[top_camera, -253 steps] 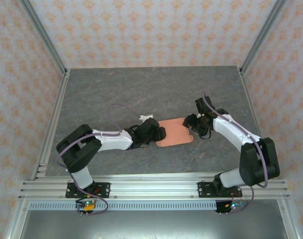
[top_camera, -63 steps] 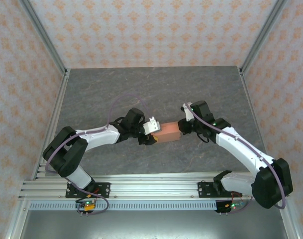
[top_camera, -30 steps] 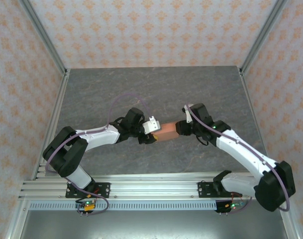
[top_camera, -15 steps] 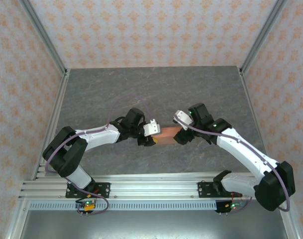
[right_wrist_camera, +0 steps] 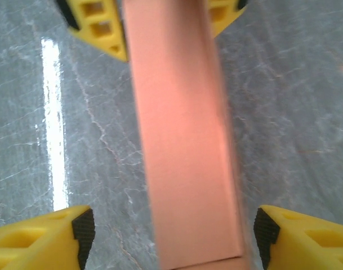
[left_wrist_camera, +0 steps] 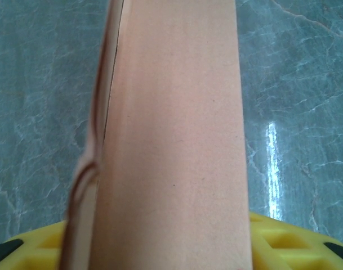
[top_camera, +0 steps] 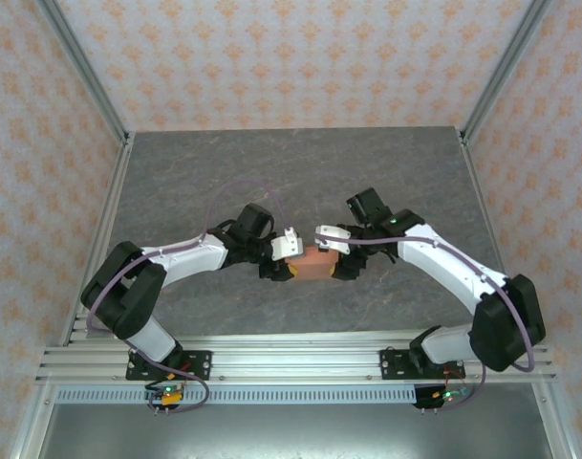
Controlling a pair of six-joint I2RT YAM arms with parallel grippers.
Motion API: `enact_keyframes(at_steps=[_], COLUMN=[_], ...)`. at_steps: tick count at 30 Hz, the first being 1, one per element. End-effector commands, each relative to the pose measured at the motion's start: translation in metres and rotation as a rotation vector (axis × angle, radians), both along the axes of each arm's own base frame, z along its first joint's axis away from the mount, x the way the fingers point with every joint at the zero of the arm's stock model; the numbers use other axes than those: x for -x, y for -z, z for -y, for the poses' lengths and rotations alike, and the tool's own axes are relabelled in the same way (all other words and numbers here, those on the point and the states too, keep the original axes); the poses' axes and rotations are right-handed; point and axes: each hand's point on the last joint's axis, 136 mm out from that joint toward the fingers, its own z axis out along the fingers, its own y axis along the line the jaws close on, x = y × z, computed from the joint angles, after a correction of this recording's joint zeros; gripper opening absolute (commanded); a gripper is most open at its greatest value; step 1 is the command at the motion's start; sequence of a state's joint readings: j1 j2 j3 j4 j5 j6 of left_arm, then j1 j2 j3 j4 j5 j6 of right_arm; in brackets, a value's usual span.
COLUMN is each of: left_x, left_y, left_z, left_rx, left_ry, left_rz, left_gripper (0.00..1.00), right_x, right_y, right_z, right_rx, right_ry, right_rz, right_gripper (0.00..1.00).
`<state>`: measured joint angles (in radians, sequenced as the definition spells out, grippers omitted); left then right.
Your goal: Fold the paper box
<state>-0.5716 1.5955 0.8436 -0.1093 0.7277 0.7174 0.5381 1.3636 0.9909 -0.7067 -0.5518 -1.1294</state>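
The paper box (top_camera: pixel 313 262) is a salmon-orange opened-up box shape, held just above the grey table between the two arms. My left gripper (top_camera: pixel 289 256) is shut on its left end. In the left wrist view the paper box (left_wrist_camera: pixel 171 140) fills the middle, with the yellow fingers (left_wrist_camera: pixel 289 242) pressed against its sides. My right gripper (top_camera: pixel 336 253) stands open around the box's right end. In the right wrist view its fingertips (right_wrist_camera: pixel 84 228) stand clear of the paper box (right_wrist_camera: pixel 179 135) on both sides. The left gripper's fingers (right_wrist_camera: pixel 101 28) show at the far end.
The grey marbled table (top_camera: pixel 300 172) stretches behind and to both sides. Aluminium frame rails (top_camera: pixel 104 239) run along its left, right and near edges. Patterned walls close off the back and sides.
My right gripper has let go of the box's right end and opened wide. It has swung round and moved left along the box. The left gripper keeps its hold.
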Motion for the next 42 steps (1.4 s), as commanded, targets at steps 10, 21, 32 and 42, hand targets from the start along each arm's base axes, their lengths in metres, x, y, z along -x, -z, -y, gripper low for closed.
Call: enact_keyframes(at_steps=[10,21,32,42], left_x=[-0.002,-0.014,-0.037,-0.05], left_y=[-0.002,-0.08,-0.081,-0.081], left_z=[-0.002,-0.037,-0.056,-0.029], left_rx=[0.007,0.095,0.207,0.246], left_ry=[0.008,-0.275,-0.574,-0.582], left_rz=[0.026,0.232,0.21,0.123], left_gripper=[0.52,0.65,0.71,0.51], right_x=[-0.009,-0.021,-0.018,-0.018], right_y=[0.015,0.021,0.023,0.026], right_z=[-0.002,0.009,0.004,0.008], right_rx=[0.018,0.079,0.032,0.049], right_ry=[0.001,0.142,0.188,0.215], right_rz=[0.013,0.004,-0.041,-0.055], right_gripper=[0.5,0.41,0.4,0.39])
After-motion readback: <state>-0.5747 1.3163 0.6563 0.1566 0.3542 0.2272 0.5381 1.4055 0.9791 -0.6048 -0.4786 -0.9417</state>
